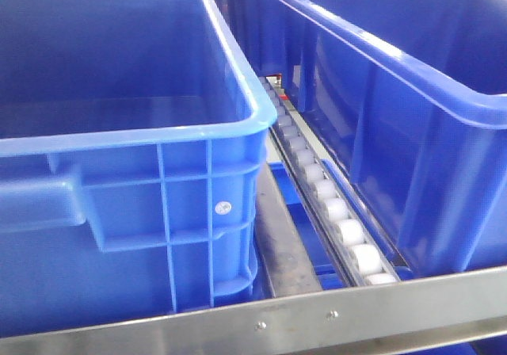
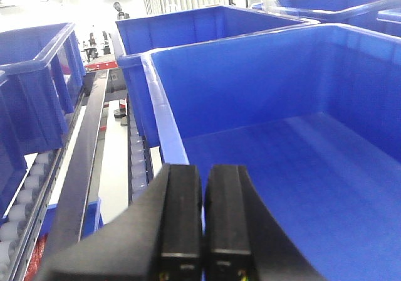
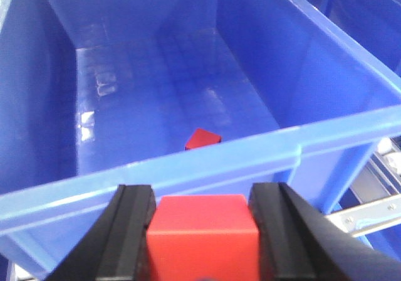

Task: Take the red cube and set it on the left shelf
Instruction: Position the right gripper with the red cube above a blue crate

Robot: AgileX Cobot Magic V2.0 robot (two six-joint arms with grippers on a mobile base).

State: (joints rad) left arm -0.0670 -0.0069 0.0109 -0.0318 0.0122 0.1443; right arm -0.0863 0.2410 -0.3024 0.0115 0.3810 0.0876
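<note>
- The right gripper point(image 3: 203, 198) is clamped on the red cube point(image 3: 202, 237), with one black finger point(image 3: 130, 231) pressed to each side of it.
- The held red cube sits just outside the near rim of a blue crate point(image 3: 188, 168), slightly below that rim in the right wrist view.
- A second red cube point(image 3: 202, 139) lies on that crate's floor, close to the near wall and tilted corner-on.
- The left gripper point(image 2: 202, 174) has its jaws pressed together with nothing between them. It sits at the near left corner of another blue crate point(image 2: 164, 124).
- On the left shelf point(image 1: 317, 314), two blue crates stand side by side behind the steel front rail point(image 1: 119, 331): a left crate point(image 1: 135, 129) and a right crate point(image 1: 412, 62).
- A white roller track point(image 1: 333, 204) runs between them, from the rail towards the back.
- A small round white sticker point(image 1: 224, 208) sits on the left crate's front wall. Its print is too small to read.
</note>
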